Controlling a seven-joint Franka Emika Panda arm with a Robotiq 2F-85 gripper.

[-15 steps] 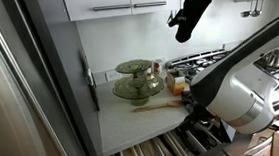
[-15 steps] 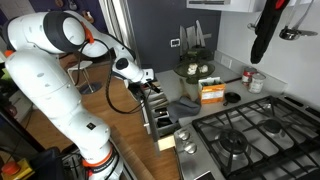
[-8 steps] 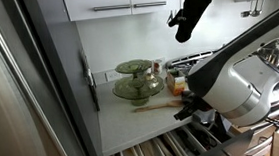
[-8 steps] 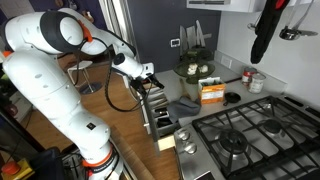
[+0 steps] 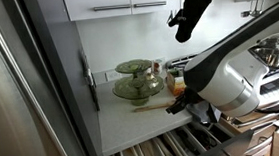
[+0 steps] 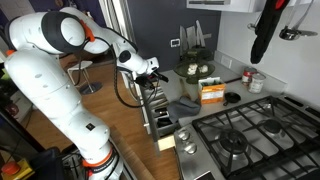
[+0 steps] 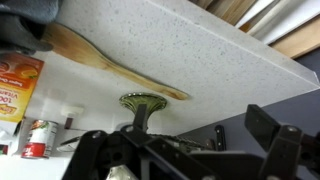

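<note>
My gripper (image 5: 179,103) hangs open and empty over the front edge of the white counter (image 5: 123,124), above an open drawer (image 6: 160,115). It also shows in an exterior view (image 6: 158,75). In the wrist view the fingers (image 7: 175,150) stand wide apart with nothing between them. Nearest to it, a wooden spatula (image 5: 154,108) lies flat on the counter and also shows in the wrist view (image 7: 110,65). Behind it stands a green glass tiered stand (image 5: 137,80), which the wrist view (image 7: 143,101) also shows.
An orange box (image 6: 212,93) and a small can (image 7: 37,140) stand by the gas stove (image 6: 250,135). A grey cloth (image 6: 186,104) lies on the counter. A black oven mitt (image 5: 192,9) hangs overhead. A steel fridge (image 5: 21,97) walls one end.
The gripper has risen from the open drawer and moved over the counter edge, towards the spatula and the green stand. The things on the counter have not moved.
</note>
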